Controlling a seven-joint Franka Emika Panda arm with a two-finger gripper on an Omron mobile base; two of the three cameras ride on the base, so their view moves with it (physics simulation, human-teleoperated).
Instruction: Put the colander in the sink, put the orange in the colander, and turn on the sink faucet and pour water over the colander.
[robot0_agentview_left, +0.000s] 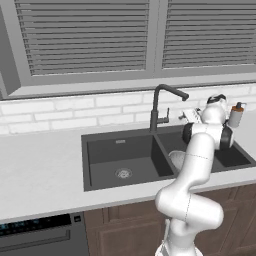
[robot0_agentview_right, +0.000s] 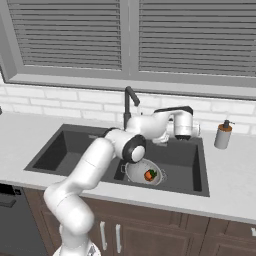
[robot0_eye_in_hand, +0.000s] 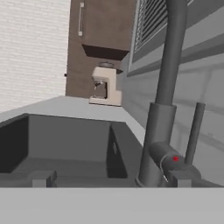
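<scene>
The sink faucet (robot0_eye_in_hand: 168, 83) stands just ahead of the hand (robot0_eye_in_hand: 109, 178), its base and thin side lever (robot0_eye_in_hand: 194, 131) close by the right fingertip — the hand is spread wide, grasping nothing. Below and in front of the faucet, the orange (robot0_agentview_right: 149, 175) sits in the colander (robot0_agentview_right: 142, 171) in the sink (robot0_agentview_right: 65, 147)'s right basin. A pale worktop (robot0_agentview_left: 40, 170) surrounds the sink — white brick wall and shuttered window (robot0_agentview_left: 85, 35) behind the faucet.

Glossy white arm (robot0_agentview_right: 95, 165) with rounded segments and dark joints.
</scene>
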